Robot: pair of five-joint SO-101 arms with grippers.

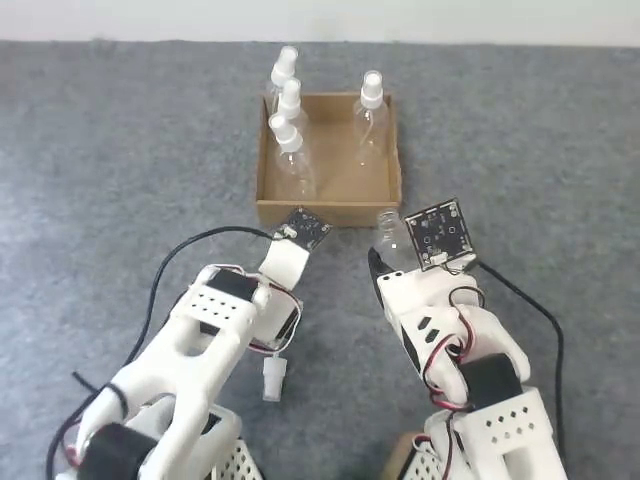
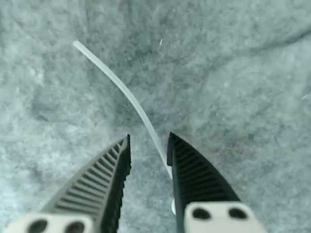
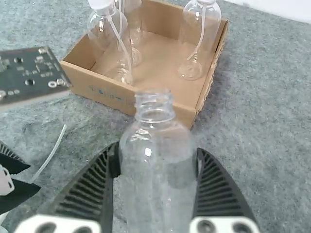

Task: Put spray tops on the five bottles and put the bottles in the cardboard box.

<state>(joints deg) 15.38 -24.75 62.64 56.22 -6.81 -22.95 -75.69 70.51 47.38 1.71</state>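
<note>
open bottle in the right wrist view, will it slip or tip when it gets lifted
The open bottle looks clear and empty, so probably light. Its smooth round wall sits between ribbed fingers of the right end effector, so it might twist or slip. Tall and narrow, it would likely tip if nudged.

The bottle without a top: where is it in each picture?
High view: the uncapped bottle sits just before the cardboard box front wall, near a corner.
Right wrist view: centre, between the right gripper jaws.
Left wrist view: faces carpet and a thin tube instead.
Shared landmark: the cardboard box.
</note>
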